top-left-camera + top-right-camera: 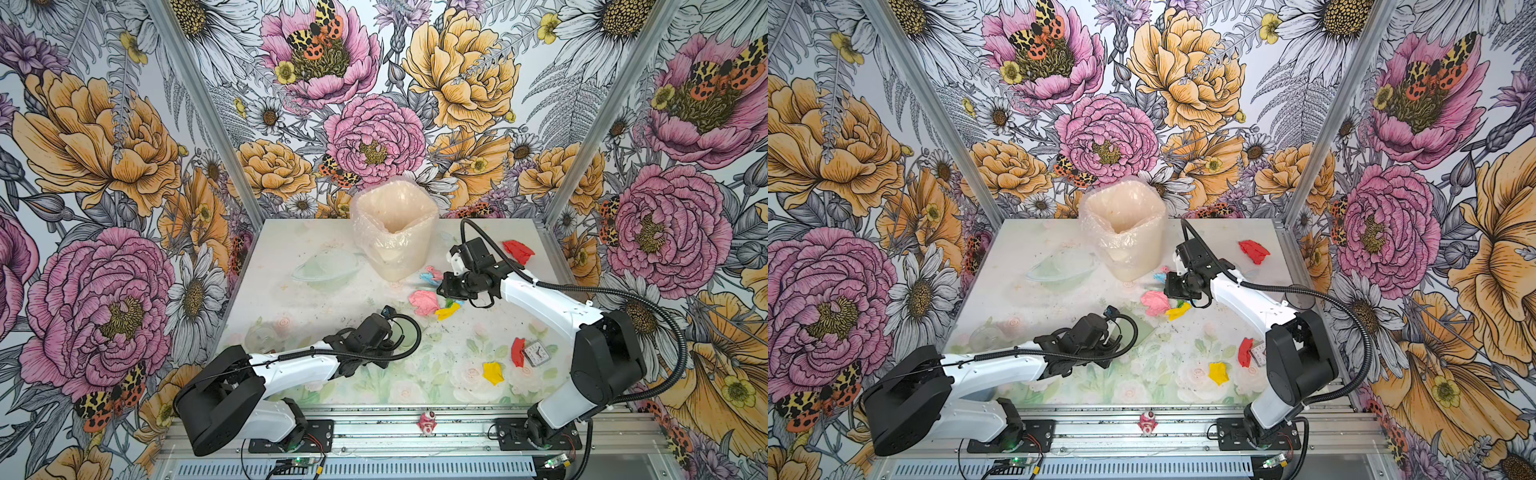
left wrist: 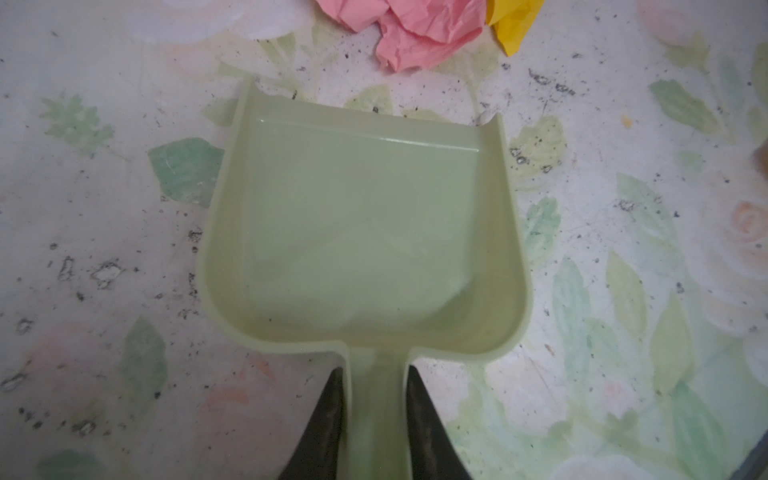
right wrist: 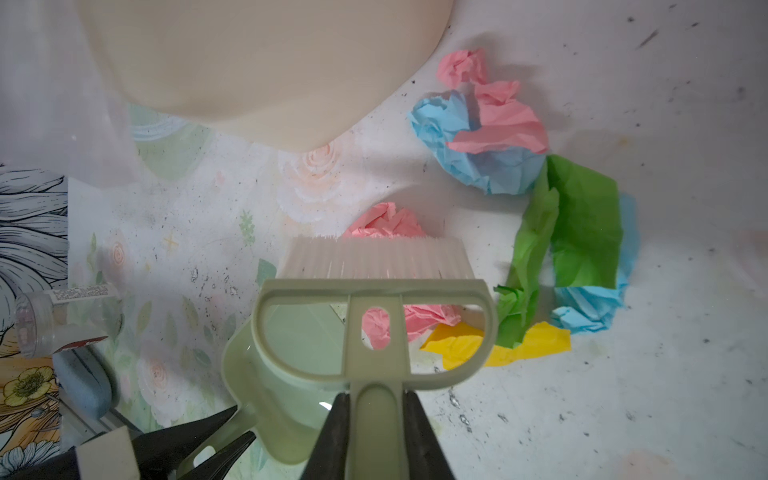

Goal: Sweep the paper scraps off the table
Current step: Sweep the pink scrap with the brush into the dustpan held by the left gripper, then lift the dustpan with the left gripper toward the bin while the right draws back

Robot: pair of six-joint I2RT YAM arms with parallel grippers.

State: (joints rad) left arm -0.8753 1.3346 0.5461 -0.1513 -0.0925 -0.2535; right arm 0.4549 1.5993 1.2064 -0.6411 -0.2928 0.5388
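As right fingers (image 3: 419,436) pinch the brush (image 3: 374,287), scraps (image 3: 494,124) lie beyond, seemingly apart.

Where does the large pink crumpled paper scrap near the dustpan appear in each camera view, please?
In both top views: the pink scrap lies mid-table, nearer the robot than the lined bin.
Left wrist: just beyond the dustpan lip.
Right wrist: partly hidden behind the brush bristles.
Shared landmark: the yellow scrap right beside it.

Walled on three sides with bold floral wallpaper (image 1: 457,75); joined by aluminium corner posts (image 1: 199,99); lit bright, even.
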